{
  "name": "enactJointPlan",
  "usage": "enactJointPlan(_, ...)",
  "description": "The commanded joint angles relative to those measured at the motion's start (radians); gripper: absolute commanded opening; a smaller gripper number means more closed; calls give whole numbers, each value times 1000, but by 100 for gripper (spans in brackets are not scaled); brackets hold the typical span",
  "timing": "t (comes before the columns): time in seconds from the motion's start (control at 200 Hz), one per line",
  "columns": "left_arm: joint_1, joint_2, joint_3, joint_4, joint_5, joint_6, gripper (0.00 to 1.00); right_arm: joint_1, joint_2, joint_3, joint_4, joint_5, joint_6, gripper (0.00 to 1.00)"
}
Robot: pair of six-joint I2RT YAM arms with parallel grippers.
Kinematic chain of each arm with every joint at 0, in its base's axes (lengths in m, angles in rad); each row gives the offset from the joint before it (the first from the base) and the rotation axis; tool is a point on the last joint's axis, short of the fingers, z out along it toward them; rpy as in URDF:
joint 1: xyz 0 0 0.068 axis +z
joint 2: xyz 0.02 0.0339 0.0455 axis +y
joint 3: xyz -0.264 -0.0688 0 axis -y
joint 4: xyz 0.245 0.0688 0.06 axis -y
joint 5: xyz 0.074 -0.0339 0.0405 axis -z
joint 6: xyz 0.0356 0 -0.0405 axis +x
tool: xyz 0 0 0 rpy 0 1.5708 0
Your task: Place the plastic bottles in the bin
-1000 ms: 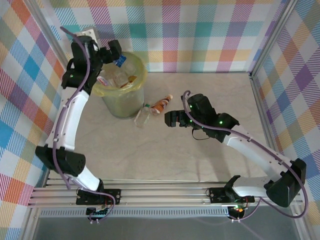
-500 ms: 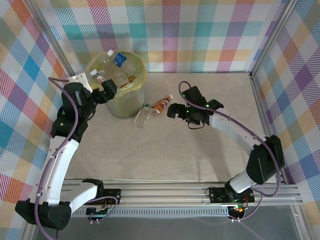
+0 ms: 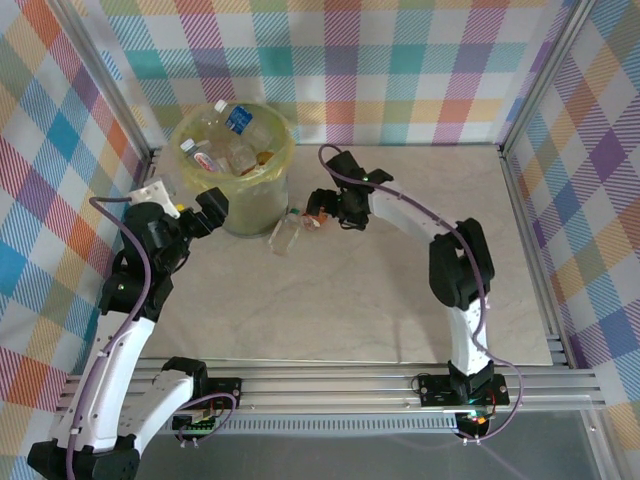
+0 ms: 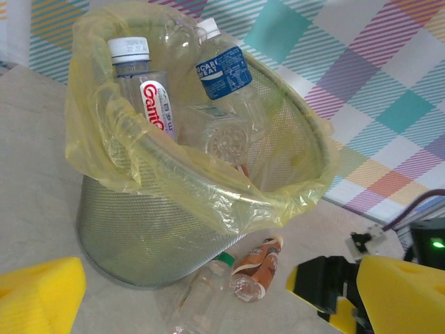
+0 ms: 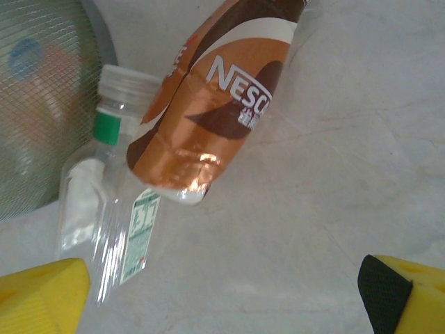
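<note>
Pick step: right gripper (image 5: 222, 296) wide, empty, Nescafé bottle (image 5: 215, 118) just ahead. Next: advance, straddle, clamp. Left gripper (image 4: 215, 299) wide, empty.

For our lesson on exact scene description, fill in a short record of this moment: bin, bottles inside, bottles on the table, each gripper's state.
Container: silver-grey mesh bin with yellow-green liner, upright on the table
In the bin: several bottles, including a red-label bottle and a blue-label bottle
On the table: clear bottle and brown-label bottle, lying side by side beside the bin
Left gripper: open, empty, near the bin
Right gripper: open, empty, at the brown-label bottle
</note>
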Motion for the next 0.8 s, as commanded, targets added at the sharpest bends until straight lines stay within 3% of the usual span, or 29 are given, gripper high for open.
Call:
enactJointPlan(0.0,-4,-12,-12,13,-18,-8,100,-4,58,86,-62,14,26,100)
enactJointPlan(0.54,-3,7,-30,27,-9,-14,100,-12,313,399,-181,85,20,100)
enactJointPlan(0.8,-3,9,-29,29,-8,-17,100,-28,340,400,-194,83,0,95)
